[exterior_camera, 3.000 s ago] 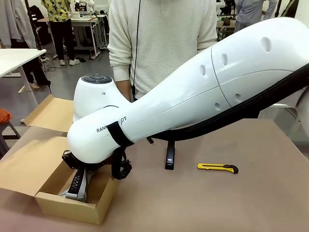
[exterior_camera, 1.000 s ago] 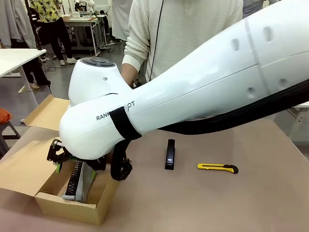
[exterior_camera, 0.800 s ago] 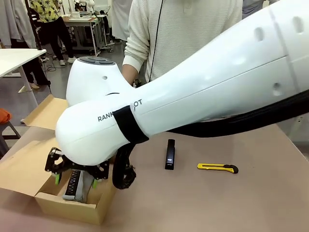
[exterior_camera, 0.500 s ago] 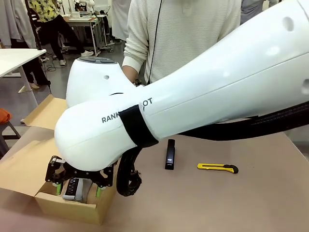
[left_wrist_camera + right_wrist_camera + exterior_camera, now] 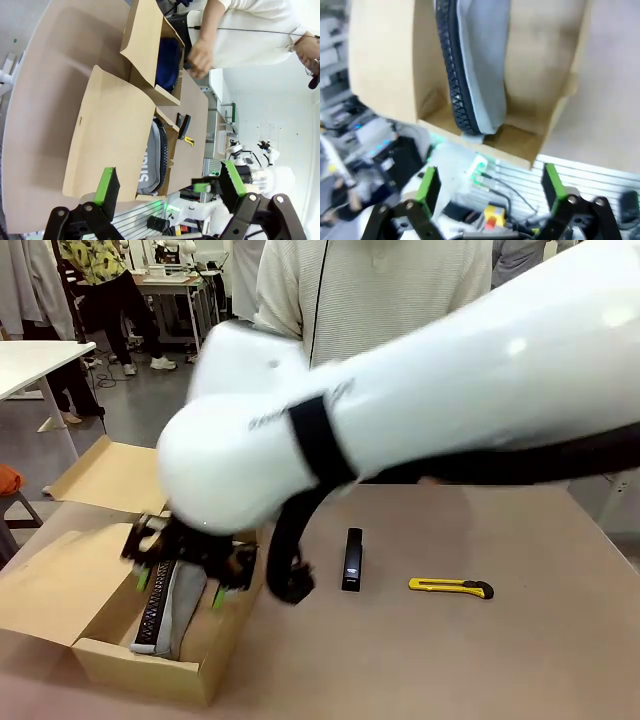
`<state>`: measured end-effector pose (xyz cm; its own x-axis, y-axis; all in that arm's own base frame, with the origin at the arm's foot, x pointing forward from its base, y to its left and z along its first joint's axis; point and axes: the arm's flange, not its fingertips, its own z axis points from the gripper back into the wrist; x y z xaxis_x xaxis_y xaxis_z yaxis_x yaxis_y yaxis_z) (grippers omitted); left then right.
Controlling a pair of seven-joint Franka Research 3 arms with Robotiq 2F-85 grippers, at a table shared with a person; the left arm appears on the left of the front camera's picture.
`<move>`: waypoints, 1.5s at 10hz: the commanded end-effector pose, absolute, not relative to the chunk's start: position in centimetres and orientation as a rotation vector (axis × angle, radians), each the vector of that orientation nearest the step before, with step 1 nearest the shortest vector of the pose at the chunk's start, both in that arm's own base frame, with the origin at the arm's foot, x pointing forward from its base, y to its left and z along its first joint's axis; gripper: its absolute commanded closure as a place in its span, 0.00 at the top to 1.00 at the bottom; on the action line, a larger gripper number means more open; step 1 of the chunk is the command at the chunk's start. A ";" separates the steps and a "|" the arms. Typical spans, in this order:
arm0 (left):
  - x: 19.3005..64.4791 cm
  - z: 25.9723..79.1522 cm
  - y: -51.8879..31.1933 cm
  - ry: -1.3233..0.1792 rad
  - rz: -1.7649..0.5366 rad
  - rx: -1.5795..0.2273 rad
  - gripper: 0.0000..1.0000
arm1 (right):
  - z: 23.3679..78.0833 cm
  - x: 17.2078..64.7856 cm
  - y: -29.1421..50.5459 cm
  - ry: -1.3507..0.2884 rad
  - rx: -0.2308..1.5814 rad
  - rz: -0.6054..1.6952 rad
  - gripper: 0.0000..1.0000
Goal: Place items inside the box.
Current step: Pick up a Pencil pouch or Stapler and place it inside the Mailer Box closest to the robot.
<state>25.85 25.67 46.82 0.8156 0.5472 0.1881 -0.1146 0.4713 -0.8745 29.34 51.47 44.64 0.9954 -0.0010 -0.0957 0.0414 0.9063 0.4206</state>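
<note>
My right arm (image 5: 430, 400), the largest form in the front view, enters from the right, crosses the middle and bends down at the wrist over the left side of the bench (image 5: 450, 660); its outline is motion-blurred. A person (image 5: 380, 290) in a pale ribbed sweater stands at the far edge. A cardboard box (image 5: 150, 672) sits at the near left corner with its flaps spread outward. The grey zip pencil case (image 5: 172, 608) lies inside it on its long edge, zip uppermost, leaning against one side wall. My right gripper (image 5: 182, 583) hangs just above the open box with its fingers pointing down; the jaws are spread wide and nothing is between the green pads, which in the right wrist view stand to either side of the case without touching it. My left gripper (image 5: 168, 182) is held high and well away from the box, looking across the bench; its jaws are likewise wide apart and empty. In the left wrist view a dark blue pouch (image 5: 167, 62) rests between cardboard flaps beyond the case; it lies in a second, separate box. The person's hand (image 5: 200, 55) is blurred near it. A black stapler (image 5: 352, 560) lies on the bare bench right of the box, and a yellow utility knife (image 5: 450, 587) lies farther right, apart from it.
</note>
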 end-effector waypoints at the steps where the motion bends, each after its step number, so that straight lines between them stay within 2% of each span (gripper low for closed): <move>1: 25.8 46.9 25.6 -0.496 0.407 -1.012 1.00 | 48.0 29.4 39.6 0.101 0.630 -0.121 1.00; 3: 25.8 46.9 25.6 -0.496 0.407 -1.012 1.00 | 50.3 29.3 29.0 0.124 0.843 -0.162 1.00; 6: 25.8 46.9 25.6 -0.496 0.407 -1.012 1.00 | 50.2 27.2 13.5 0.118 1.142 -0.288 1.00; 8: 25.8 46.9 25.6 -0.496 0.407 -1.012 1.00 | 46.7 25.8 4.7 0.162 1.328 -0.398 1.00; 11: 25.8 46.9 25.6 -0.496 0.407 -1.012 1.00 | 37.7 21.7 -1.5 0.210 1.503 -0.367 1.00; 13: 25.8 46.9 25.6 -0.496 0.407 -1.012 1.00 | 31.9 19.3 -2.0 0.261 1.525 -0.297 1.00; 14: 25.8 46.9 25.6 -0.496 0.407 -1.012 1.00 | 30.3 19.1 -0.9 0.217 1.465 -0.336 1.00; 15: 25.8 46.9 25.6 -0.496 0.407 -1.012 1.00 | 40.1 28.5 -8.2 0.242 1.549 -0.371 1.00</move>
